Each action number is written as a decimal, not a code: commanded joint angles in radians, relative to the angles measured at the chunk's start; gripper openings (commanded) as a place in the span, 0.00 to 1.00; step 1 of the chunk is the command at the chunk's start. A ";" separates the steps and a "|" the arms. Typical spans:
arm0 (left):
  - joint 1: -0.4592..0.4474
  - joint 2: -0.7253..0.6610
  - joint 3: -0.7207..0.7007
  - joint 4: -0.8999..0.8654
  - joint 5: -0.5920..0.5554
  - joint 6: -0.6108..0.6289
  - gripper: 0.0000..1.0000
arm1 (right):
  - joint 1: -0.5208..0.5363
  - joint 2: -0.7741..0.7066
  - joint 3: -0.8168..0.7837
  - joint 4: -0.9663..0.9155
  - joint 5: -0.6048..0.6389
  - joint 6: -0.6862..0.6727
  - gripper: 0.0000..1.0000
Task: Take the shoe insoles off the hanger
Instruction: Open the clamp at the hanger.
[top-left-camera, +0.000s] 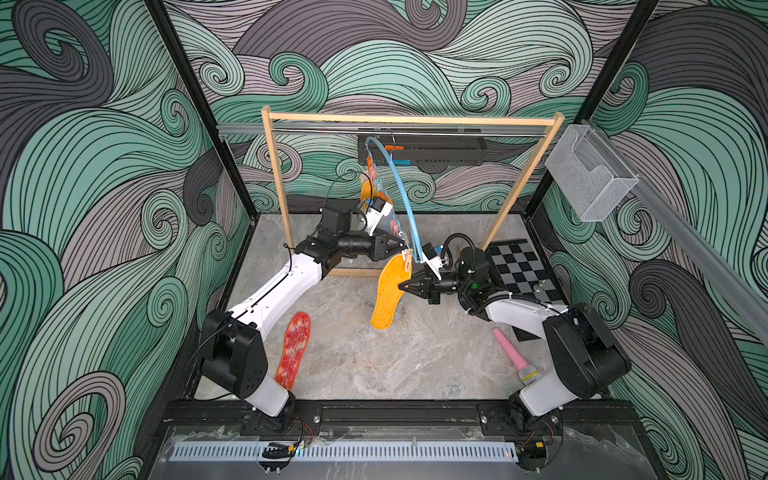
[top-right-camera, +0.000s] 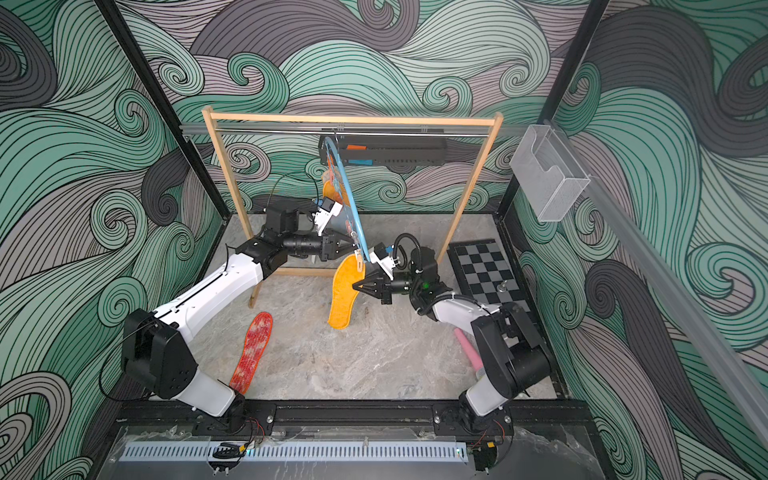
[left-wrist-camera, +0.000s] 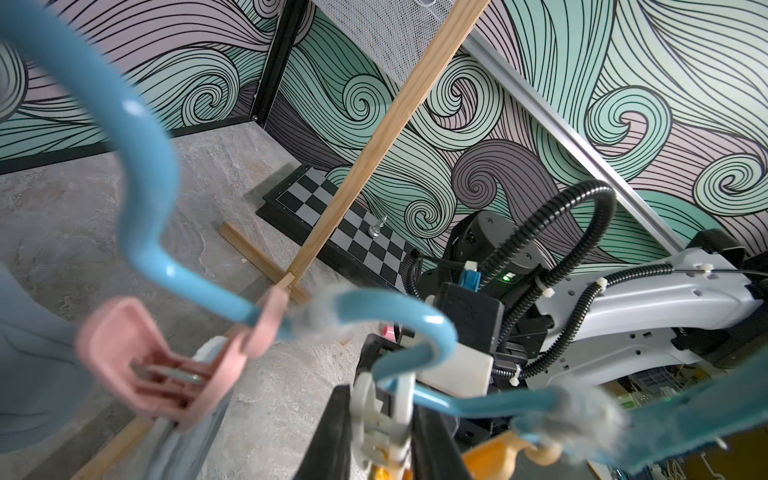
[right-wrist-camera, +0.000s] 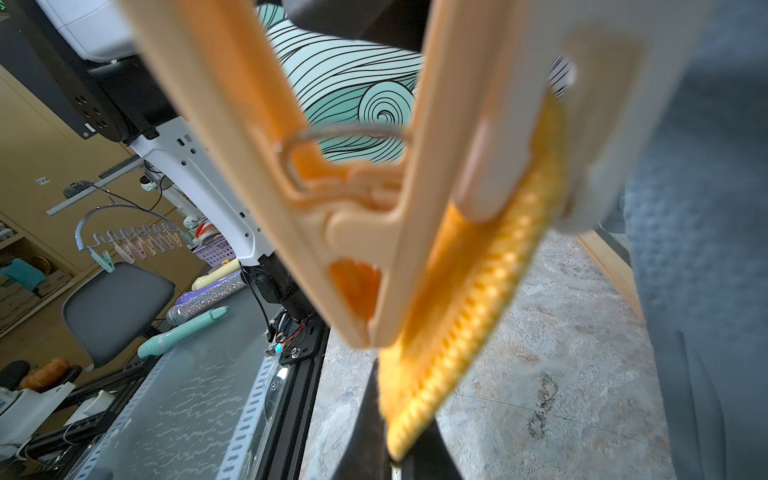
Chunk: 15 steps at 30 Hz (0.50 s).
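Note:
The light blue hanger hangs tilted from the rack's metal rod, seen in both top views. An orange insole dangles from its near end. My left gripper has its jaws pressed on both sides of a white clip on the hanger wire, with orange just below it. My right gripper is shut on the orange insole's edge, beside an orange clip. A red-white mottled insole lies flat by the left arm. Another orange insole and a grey-blue insole hang further along.
The wooden-framed rack stands across the back. A chessboard lies at the right behind my right arm. A pink cone stick lies near the right arm's base. A mesh basket hangs on the right wall.

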 joint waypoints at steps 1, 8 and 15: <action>-0.002 -0.018 0.036 -0.026 -0.020 0.037 0.00 | 0.001 -0.021 -0.010 0.011 -0.004 -0.031 0.00; -0.001 -0.038 0.019 -0.053 -0.055 0.069 0.00 | 0.001 -0.039 -0.065 0.015 0.065 -0.003 0.00; -0.001 -0.058 0.014 -0.058 -0.060 0.083 0.00 | 0.006 -0.099 -0.196 0.010 0.124 0.064 0.00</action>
